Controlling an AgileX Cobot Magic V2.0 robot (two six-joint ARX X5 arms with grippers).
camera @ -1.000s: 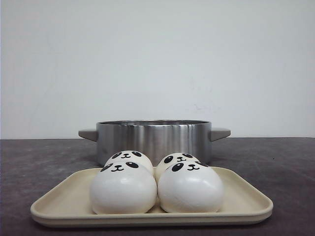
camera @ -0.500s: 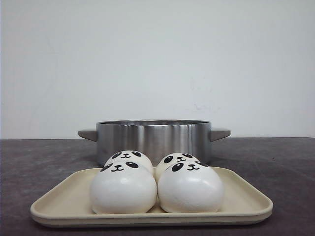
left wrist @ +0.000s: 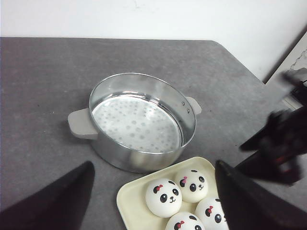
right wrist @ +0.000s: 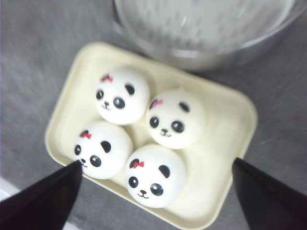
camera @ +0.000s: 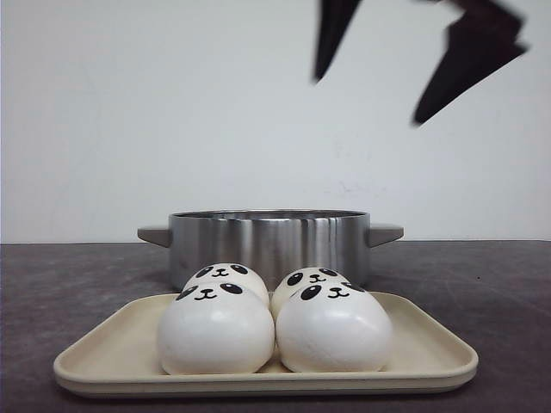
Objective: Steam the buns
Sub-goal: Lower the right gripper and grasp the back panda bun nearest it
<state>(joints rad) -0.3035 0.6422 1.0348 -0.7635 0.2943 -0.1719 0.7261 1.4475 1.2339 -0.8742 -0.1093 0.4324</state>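
Several white panda-faced buns (camera: 215, 331) sit close together on a cream tray (camera: 430, 344). Behind the tray stands an empty steel steamer pot (camera: 269, 241) with a perforated white bottom. My right gripper (camera: 368, 101) hangs open high above the tray's right half. In the right wrist view the buns (right wrist: 154, 176) lie below, between the spread fingers of the right gripper (right wrist: 157, 162), which touch nothing. My left gripper (left wrist: 153, 164) is open and empty, high over the table, looking down on the pot (left wrist: 124, 160) and the buns (left wrist: 163, 197). The left gripper does not show in the front view.
The pot has a grey handle (camera: 153, 234) on each side. The dark grey table (camera: 69, 284) ends at a white wall behind. In the left wrist view the right arm (left wrist: 280, 143) is beside the tray (left wrist: 132, 201).
The right gripper's open fingers have come into the front view from the top right. Buns, tray and pot have not moved.
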